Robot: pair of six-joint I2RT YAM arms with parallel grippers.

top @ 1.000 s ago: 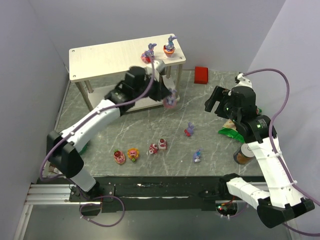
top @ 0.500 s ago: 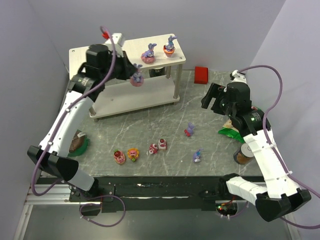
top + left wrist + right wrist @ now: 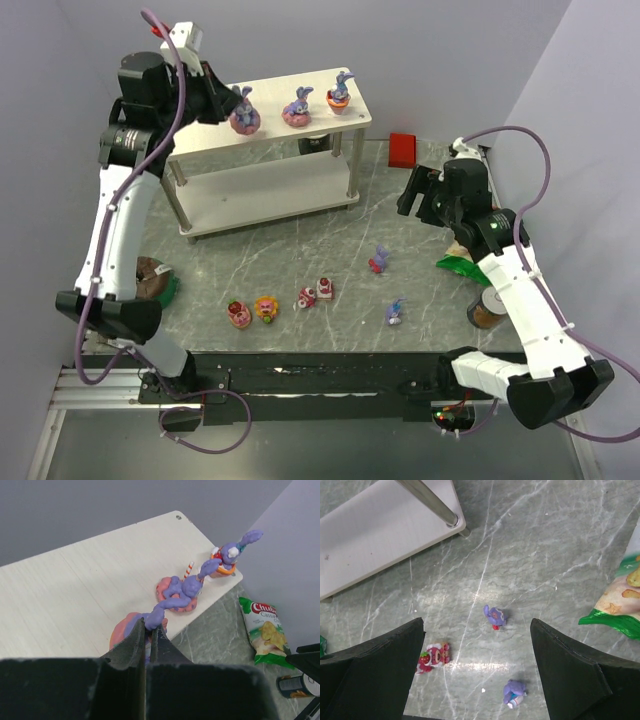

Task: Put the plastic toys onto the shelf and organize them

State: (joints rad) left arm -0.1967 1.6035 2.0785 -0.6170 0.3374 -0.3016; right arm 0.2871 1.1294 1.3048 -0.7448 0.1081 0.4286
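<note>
The shelf's top board carries two purple bunnies. My left gripper is shut on the ear of a third bunny on a pink base, at the board's front edge. In the left wrist view the fingertips pinch that bunny, with the other two beyond. On the table lie two bunnies and several sweets. My right gripper is open and empty above the table; its view shows both bunnies.
A red block sits at the back right. A green chips bag and a can lie beside the right arm. A brown cake on a green plate is at the left. The shelf's lower board stands on silver posts.
My left arm has carried the bunny from in front of the shelf up and left, to the top board's front edge. My right gripper has shifted slightly and stays open.
</note>
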